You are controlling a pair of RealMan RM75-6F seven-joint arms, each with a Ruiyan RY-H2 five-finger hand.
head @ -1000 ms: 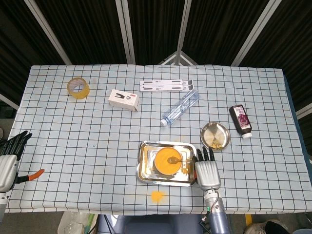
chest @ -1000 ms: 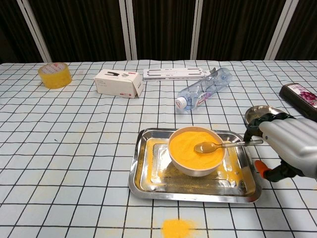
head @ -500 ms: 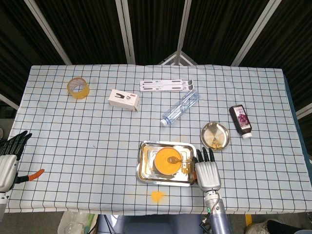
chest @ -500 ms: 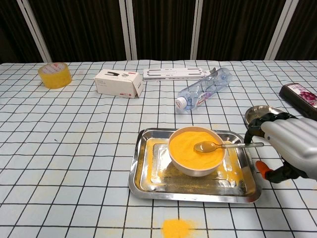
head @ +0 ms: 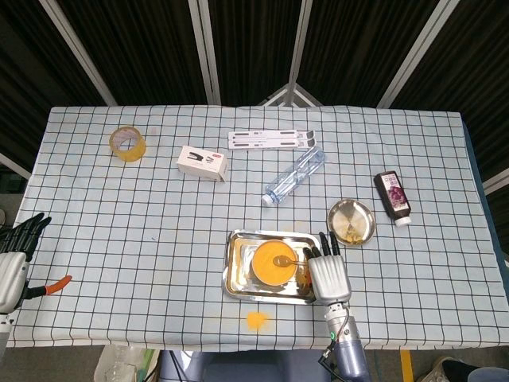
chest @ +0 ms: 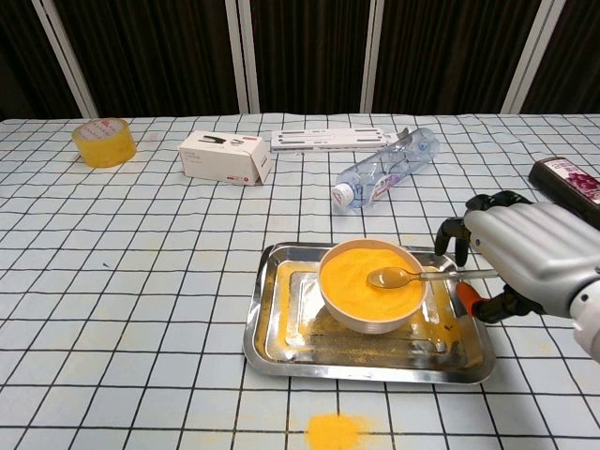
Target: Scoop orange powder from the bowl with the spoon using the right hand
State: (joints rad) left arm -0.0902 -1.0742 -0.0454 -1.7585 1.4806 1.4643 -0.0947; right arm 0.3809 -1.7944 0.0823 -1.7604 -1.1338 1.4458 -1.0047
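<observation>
Spoon [chest: 410,276] resting on bowl [chest: 371,286], handle beside right hand [chest: 520,263]; fingers curled, apart, unclamped: pinch handle end, keep level

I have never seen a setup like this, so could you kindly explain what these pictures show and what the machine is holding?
This is a two-armed robot with humanlike hands at a checked table. One picture looks down from its head, the other forward from its chest. A bowl of orange powder sits in a metal tray, with a spoon resting in it. The right hand reaches over the spoon's handle; whether it grips it, I cannot tell. The left hand waits open at the edge. Nearby lie a water bottle, tape roll and small box.
</observation>
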